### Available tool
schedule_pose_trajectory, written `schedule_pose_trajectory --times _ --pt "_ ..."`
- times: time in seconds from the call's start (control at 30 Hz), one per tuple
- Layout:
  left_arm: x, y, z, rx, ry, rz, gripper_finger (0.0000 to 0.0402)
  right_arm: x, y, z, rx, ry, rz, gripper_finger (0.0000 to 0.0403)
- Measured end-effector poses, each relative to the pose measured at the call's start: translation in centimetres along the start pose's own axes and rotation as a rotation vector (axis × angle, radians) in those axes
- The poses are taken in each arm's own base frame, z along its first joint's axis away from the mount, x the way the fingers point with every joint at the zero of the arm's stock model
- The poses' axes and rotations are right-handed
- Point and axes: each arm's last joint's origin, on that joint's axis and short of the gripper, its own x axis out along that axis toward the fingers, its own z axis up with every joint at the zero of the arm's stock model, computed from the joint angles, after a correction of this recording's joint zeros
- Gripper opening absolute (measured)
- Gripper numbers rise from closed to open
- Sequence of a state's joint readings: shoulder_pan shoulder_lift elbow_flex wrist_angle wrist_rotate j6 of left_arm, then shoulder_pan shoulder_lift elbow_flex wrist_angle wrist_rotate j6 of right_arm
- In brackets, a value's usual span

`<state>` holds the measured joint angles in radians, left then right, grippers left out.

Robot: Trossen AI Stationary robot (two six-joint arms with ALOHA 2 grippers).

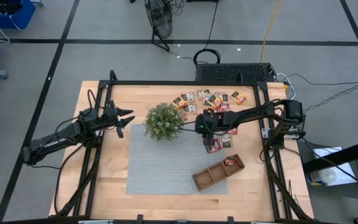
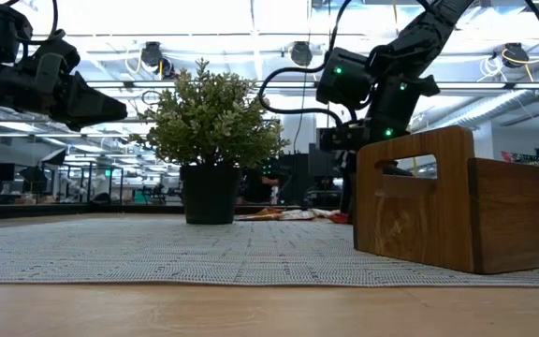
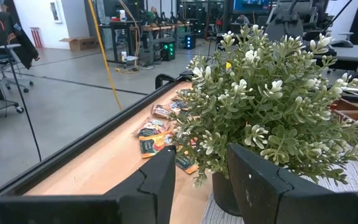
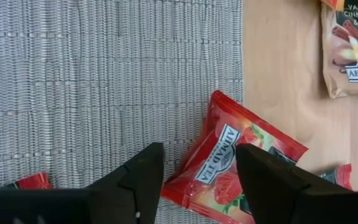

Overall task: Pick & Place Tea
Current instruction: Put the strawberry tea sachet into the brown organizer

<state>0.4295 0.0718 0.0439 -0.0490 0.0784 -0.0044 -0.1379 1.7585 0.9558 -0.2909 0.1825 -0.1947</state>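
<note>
Tea sachets (image 1: 210, 99) lie scattered flat on the wood at the table's far right. A red sachet (image 4: 229, 168) lies flat, partly on the grey mat and partly on the wood. My right gripper (image 4: 201, 152) hangs open above it, pointing down, one finger on each side and neither touching. In the high view this gripper (image 1: 207, 132) stands over the sachets (image 1: 214, 146) beside the mat. My left gripper (image 1: 128, 119) waits open in the air left of the potted plant (image 1: 164, 121). One red sachet (image 1: 230, 161) lies in the wooden tray (image 1: 207, 177).
The potted plant (image 2: 211, 131) stands on the grey mat (image 1: 160, 168), between the two grippers. The brown three-compartment tray (image 2: 438, 201) sits at the mat's near right corner. A pale vanilla sachet (image 4: 353, 50) lies on the wood close by. Black frame rails run along the table's edges.
</note>
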Motion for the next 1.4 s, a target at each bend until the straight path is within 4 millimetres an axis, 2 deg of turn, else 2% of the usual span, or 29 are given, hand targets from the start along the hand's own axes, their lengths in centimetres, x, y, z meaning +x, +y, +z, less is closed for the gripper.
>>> schedule_pose_trajectory --times 0.2,0.53,0.73,0.87,0.97,1.2,1.4 --pt "0.0 0.0 0.0 0.0 0.0 0.0 0.0147 -0.1 -0.1 -0.1 0.053 0.003 0.004 0.0151" --pt "0.0 0.0 0.0 0.0 0.0 0.0 0.0147 0.1 -0.3 -0.3 0.059 0.022 0.003 0.0021" --pt "0.0 0.0 0.0 0.0 0.0 0.0 0.0147 0.1 -0.3 -0.3 0.043 0.017 -0.005 0.0011" --pt "0.0 0.0 0.0 0.0 0.0 0.0 0.0147 -0.8 0.2 -0.1 0.016 -0.007 -0.028 0.0008" --pt "0.0 0.0 0.0 0.0 0.0 0.0 0.0147 -2.5 0.6 0.1 -0.013 -0.032 -0.093 0.0007" --pt "0.0 0.0 0.0 0.0 0.0 0.0 0.0147 -8.5 2.8 0.1 -0.008 -0.138 -0.173 0.0006" --pt "0.0 0.0 0.0 0.0 0.0 0.001 0.0147 -13.9 6.2 -2.0 -0.018 -0.201 -0.114 0.0006"
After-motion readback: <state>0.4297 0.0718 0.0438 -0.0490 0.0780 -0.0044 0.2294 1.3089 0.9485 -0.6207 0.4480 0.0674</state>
